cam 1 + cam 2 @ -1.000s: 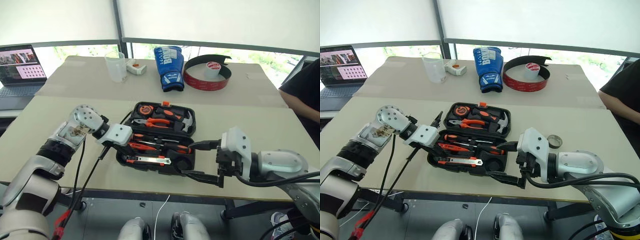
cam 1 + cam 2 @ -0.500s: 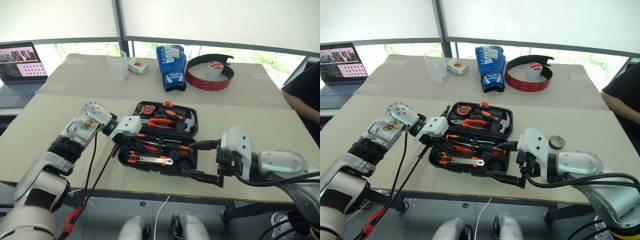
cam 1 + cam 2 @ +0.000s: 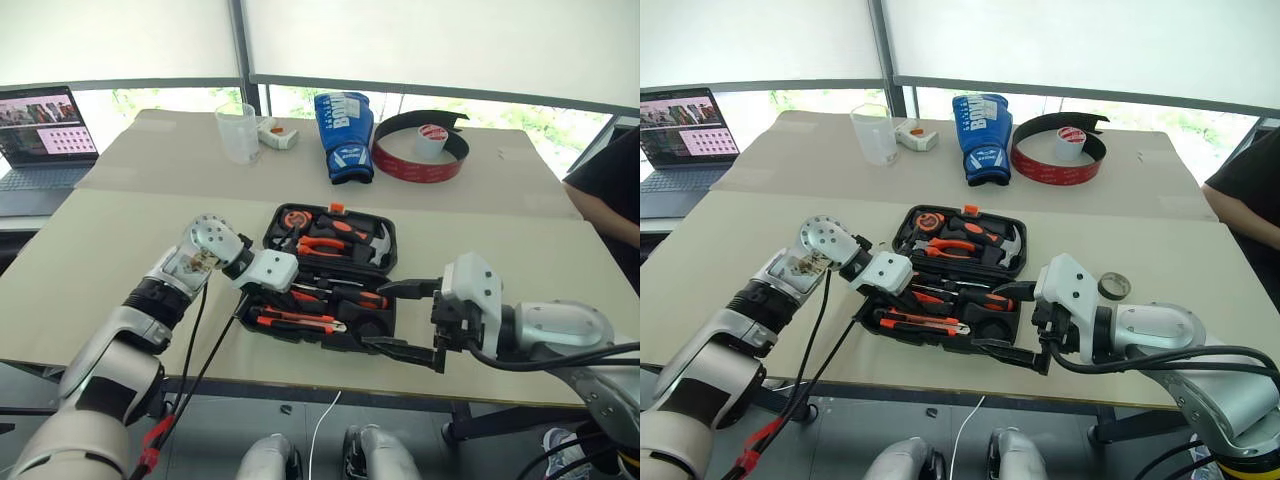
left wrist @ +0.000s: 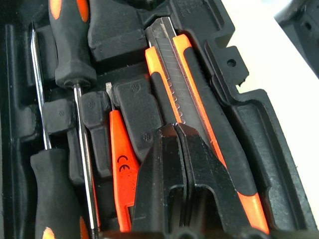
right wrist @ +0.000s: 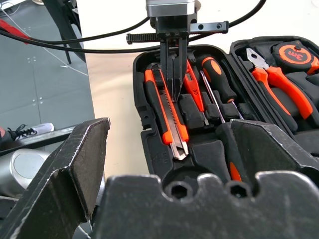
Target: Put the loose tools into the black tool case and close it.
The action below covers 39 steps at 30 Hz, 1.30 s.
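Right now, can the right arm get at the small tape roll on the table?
Probably yes. The tape roll lies bare on the table beside the right arm, and the right tool is open and empty.

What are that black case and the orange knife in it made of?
The black tool case looks like matte moulded plastic: shaped slots, textured surface. The utility knife seems orange-and-black plastic or rubber around a dull grey, probably steel, segmented blade.

Black tool case (image 3: pixel 378 262); black-orange utility knife (image 4: pixel 192 94); blue glove (image 3: pixel 343 122).
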### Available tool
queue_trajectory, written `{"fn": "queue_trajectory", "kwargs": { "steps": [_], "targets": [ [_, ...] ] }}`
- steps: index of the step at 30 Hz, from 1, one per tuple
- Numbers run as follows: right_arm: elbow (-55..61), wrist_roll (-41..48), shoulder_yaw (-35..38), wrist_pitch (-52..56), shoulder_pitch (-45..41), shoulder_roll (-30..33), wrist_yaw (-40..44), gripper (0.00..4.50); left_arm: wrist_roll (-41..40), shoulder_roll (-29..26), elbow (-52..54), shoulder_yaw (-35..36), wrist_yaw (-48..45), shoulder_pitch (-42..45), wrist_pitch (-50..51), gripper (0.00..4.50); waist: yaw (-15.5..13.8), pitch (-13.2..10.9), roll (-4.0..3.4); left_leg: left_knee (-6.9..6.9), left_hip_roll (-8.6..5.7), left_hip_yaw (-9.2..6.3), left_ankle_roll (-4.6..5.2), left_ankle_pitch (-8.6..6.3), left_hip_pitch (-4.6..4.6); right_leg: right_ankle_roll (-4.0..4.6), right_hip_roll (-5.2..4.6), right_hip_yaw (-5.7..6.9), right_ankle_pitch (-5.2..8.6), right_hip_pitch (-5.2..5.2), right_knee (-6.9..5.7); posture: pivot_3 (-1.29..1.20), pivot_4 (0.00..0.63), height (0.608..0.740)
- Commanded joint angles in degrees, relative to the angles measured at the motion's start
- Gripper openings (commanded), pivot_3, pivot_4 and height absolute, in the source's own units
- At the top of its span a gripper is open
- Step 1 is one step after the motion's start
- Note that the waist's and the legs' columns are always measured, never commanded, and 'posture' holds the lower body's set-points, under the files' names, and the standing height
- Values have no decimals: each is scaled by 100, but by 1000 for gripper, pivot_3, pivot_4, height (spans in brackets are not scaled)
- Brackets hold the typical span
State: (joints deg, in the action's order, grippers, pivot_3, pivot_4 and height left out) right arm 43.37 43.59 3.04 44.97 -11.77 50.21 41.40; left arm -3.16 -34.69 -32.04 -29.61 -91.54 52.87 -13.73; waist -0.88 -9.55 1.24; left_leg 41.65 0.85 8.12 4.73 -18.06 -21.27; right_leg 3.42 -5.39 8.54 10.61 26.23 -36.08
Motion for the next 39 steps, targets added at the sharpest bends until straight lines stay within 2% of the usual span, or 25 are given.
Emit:
{"fn": "queue_trajectory", "kwargs": {
  "steps": [1,5,7,10,16,19,21,26,29,35,39],
  "targets": [
    [201,73,181,-50,41,-15,-55,4500,232,11,-27,-98,-94,-286,-6,75,0,3,-1,0,0,0,0,0,1,0,0,0,0,0,0,0,150,727],
    [189,102,328,-16,172,34,-118,4500,-341,36,475,454,-87,-359,750,75,3,4,0,0,0,0,2,-1,1,0,0,0,0,0,0,0,150,727],
    [103,144,633,42,378,133,-106,4500,-701,-84,772,881,-12,-336,1446,75,3,2,4,0,0,0,2,-1,-2,0,0,0,0,1,0,0,150,727],
    [-162,73,1351,64,949,346,96,4500,-1316,-432,1398,1490,54,-394,2550,726,-7,-2,10,1,0,-4,2,-1,-16,-1,1,5,0,9,0,0,150,727],
    [-1317,-433,2227,-209,1518,828,587,4500,-2339,-1059,2676,2338,266,-740,4472,2777,10,-1,8,1,-1,-1,3,-2,-5,-11,1,-2,2,-1,3,0,150,727],
    [-2075,-824,2044,-457,1276,1014,704,4500,-2815,-1179,3259,2695,541,-918,5192,3950,16,-2,8,1,-1,-1,3,-2,2,-17,1,-8,2,-5,2,0,150,727],
    [-2602,-1144,1688,-664,930,1054,724,4500,-3075,-1211,3599,2880,759,-1052,5537,4436,31,-2,9,1,0,-1,2,-2,2,-17,2,-8,2,-4,1,0,150,727],
    [-4010,-2219,442,-1104,-230,928,641,4500,-3322,-1221,4247,3087,1245,-1360,5845,4436,37,-5,4,-5,0,7,-4,1,11,-17,5,-20,2,-2,-2,0,150,727],
    [-4894,-2644,-110,-1131,-1011,649,618,4500,-3296,-1248,4383,3091,1403,-1500,5793,4436,33,-7,0,-5,0,9,-10,5,9,-15,5,-19,2,3,-3,0,150,727],
    [-5972,-3304,-681,-1481,-1665,324,707,4500,-3280,-1306,4500,3055,1550,-1646,5654,4436,20,-12,-8,-7,0,10,-13,6,5,-10,3,-14,3,4,-3,0,150,727],
    [-6224,-3413,-720,-1584,-1805,192,828,3406,-3220,-1337,4508,3045,1604,-1688,5536,4500,31,-12,-10,-7,-1,11,-13,6,3,-10,1,-14,3,4,-1,0,150,727]
  ]
}}
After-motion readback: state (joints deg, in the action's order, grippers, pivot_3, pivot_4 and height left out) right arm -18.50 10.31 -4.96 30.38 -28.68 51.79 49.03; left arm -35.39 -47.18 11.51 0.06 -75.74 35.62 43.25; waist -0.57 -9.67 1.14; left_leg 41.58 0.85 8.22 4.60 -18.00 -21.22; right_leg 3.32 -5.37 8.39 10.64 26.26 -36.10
